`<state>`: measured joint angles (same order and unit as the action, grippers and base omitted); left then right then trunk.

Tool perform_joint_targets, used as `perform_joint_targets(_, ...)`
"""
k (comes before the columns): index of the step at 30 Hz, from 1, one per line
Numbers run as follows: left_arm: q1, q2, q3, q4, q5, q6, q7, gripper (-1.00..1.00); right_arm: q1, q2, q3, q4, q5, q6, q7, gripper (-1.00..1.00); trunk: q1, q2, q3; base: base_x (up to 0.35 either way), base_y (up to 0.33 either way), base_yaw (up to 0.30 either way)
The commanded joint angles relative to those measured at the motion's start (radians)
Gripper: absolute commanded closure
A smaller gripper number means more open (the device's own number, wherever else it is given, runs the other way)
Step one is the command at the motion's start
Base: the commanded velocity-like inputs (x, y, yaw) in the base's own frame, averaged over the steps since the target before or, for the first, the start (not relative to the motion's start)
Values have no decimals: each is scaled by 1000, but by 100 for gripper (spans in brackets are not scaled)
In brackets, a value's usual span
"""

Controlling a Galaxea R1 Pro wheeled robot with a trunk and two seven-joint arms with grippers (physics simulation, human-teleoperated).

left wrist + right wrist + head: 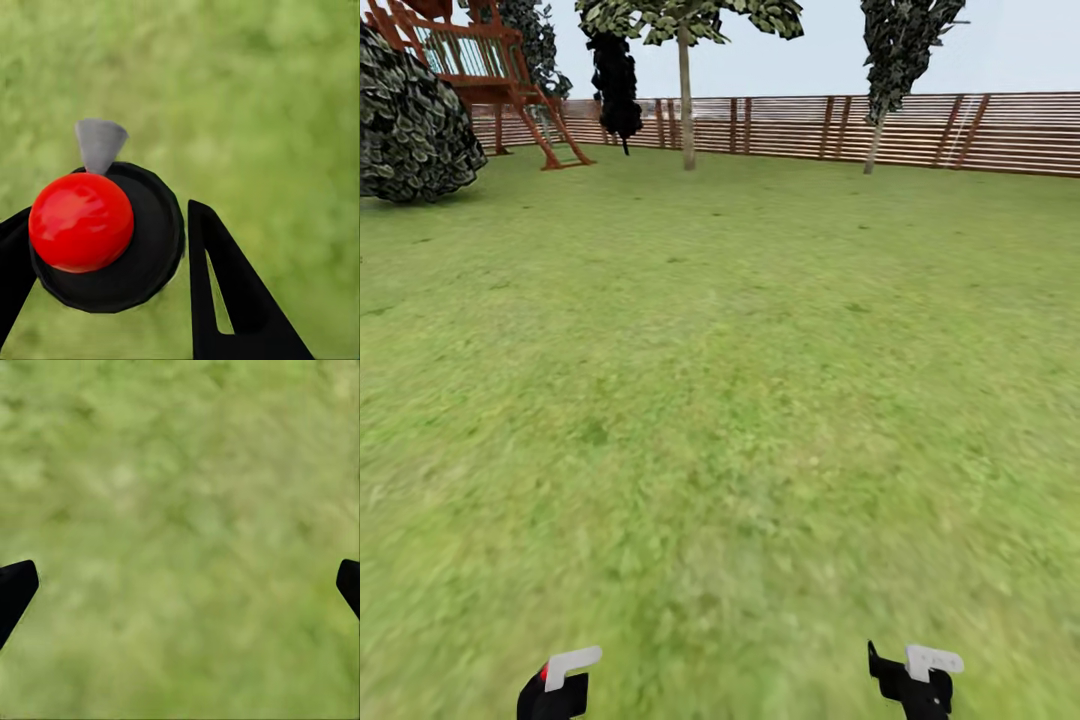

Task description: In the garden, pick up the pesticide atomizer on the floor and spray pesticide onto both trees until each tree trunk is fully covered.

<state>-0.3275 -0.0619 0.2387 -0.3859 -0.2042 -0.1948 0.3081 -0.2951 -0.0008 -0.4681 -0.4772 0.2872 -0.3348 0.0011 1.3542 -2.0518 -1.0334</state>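
The left gripper [105,247] is clamped on the pesticide atomizer [105,236], evidently carried toward the trees [686,90] by the fence [920,130], while the right gripper [180,585] hangs wide open and empty.

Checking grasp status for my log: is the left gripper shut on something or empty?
Shut on the sprayer: the left gripper's black fingers flank its red-topped black cap.
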Motion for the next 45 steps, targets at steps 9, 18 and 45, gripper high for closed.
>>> perform_joint_targets(9,-1,-1,8,1,-11,-3,-1,100,-1,1,-4,25,12,-5,-3,-100,0,0,11,341,0,152)
perform_joint_targets(18,-1,-2,9,2,-10,-9,-9,100,-1,1,-4,27,13,-5,0,-100,0,0,22,342,0,176)
perform_joint_targets(45,18,-4,-47,4,-11,-129,-221,100,-1,-4,-1,164,152,-224,3,-100,0,0,38,342,0,70)
